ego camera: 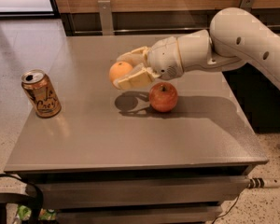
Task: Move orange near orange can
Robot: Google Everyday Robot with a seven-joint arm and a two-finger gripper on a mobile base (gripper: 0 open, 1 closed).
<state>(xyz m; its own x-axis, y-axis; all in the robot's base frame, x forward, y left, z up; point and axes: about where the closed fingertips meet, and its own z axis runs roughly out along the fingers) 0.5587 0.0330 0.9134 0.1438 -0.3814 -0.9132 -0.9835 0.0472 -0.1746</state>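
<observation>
Over at the left edge of the table the orange can stands upright, well apart from the rest. Near the middle the gripper hangs above the tabletop, its two fingers clamped on the orange, which is held clear of the surface. Just right of it and lower, an apple sits under the white arm reaching in from the right.

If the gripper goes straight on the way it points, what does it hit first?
Probably the orange can, to the left across the table. The gripper, shut on the orange, points roughly at it, but depth is unclear.
</observation>
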